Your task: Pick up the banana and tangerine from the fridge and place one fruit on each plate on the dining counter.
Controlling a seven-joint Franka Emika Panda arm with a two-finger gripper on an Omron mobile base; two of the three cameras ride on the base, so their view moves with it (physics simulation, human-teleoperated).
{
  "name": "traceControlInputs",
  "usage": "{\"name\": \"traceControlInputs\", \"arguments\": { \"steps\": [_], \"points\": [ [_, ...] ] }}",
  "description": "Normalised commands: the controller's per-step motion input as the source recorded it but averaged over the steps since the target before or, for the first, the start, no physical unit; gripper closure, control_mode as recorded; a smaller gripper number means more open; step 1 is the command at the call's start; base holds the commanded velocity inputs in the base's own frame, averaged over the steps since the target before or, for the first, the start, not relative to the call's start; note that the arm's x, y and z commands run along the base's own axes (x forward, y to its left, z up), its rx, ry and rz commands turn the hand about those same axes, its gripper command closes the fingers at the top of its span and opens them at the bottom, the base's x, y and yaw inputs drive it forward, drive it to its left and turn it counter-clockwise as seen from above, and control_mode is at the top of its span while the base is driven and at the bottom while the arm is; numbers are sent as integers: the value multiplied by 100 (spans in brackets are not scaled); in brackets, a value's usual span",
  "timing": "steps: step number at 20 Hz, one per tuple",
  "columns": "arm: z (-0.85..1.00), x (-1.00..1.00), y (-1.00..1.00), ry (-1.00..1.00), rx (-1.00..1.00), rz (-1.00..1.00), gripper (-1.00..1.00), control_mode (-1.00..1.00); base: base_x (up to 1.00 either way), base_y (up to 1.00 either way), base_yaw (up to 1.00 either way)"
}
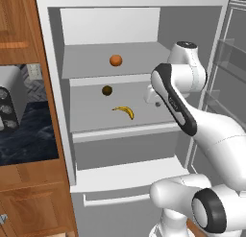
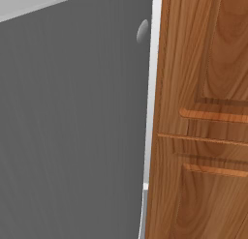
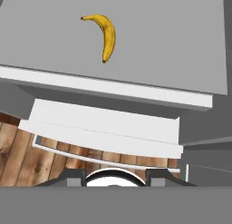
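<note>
The fridge [image 1: 144, 20] stood open, its pale grey shelves exposed in the left base view. The tangerine [image 1: 116, 60] rested on the upper shelf [image 1: 91, 63] of the fridge, toward the middle. One shelf lower in the fridge lay the banana [image 1: 125, 111], curved and yellow with dark tips, and a dark olive-brown round fruit [image 1: 107, 90] sat behind it on the same shelf, apart from it. The white arm [image 1: 178, 101] reached from the lower right toward the right side of the fridge interior, its wrist level with the banana's shelf. In the hand view the banana [image 3: 105, 36] lay on the grey shelf [image 3: 181, 46] of the fridge, well apart from the tool [image 3: 114, 175], with the white front lip of that shelf and a drawer front below it between them. The fingertips [image 3: 72, 175] of the tool barely showed at the bottom edge; whether the tool was open or closed could not be told, and nothing was seen between them. To the left of the fridge stood a wooden cabinet [image 1: 29, 193] with a dark marbled tabletop [image 1: 26, 135]. The right base view showed the fridge's grey door panel [image 2: 72, 136] beside a wooden cabinet front [image 2: 203, 126].
</note>
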Motion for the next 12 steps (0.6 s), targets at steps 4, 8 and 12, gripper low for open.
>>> {"name": "traceControlInputs", "arguments": {
  "steps": [4,8,12],
  "points": [
    [-1,-12,13,1,0,0,-100,-100,0,0,0],
    [-14,9,42,10,6,5,-100,-100,0,0,0],
    [-46,48,33,2,9,0,-100,-100,0,0,0]
  ]
}}
